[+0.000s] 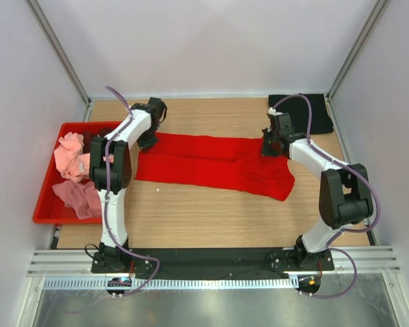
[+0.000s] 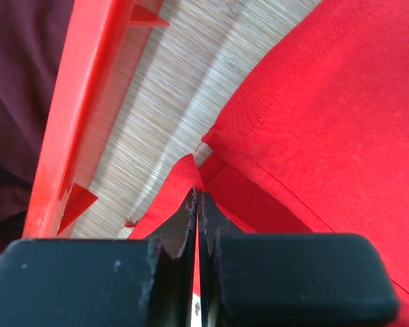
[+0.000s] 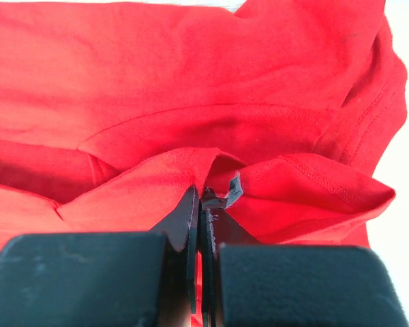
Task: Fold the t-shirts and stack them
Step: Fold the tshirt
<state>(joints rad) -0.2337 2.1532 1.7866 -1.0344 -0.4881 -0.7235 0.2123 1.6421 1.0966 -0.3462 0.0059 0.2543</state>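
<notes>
The bright red t-shirt [image 1: 211,163] lies stretched into a long, soft band across the middle of the pale wood-grain tabletop [image 1: 211,211]. Its cloth is matte and finely knit, with stitched hems showing, and its right end is bunched into loose folds. The left hand [image 2: 196,197] has its dark fingers pressed together on a pointed corner of the shirt's left edge, which stands up slightly off the wood. The right hand [image 3: 201,194] pinches a raised fold at the shirt's other end, where layers of cloth curl over one another beside a rolled hem. Just left of the left hand stands a rigid red plastic crate [image 1: 44,204] with ribbed walls, its near wall close to the held corner. In it lie crumpled light pink cloth [image 1: 69,153], dusty rose cloth [image 1: 78,197] and, seen from the left wrist, dark maroon cloth [image 2: 20,82]. A black t-shirt [image 1: 307,112] lies flat at the far right corner of the tabletop, behind the right arm and apart from the red one.
</notes>
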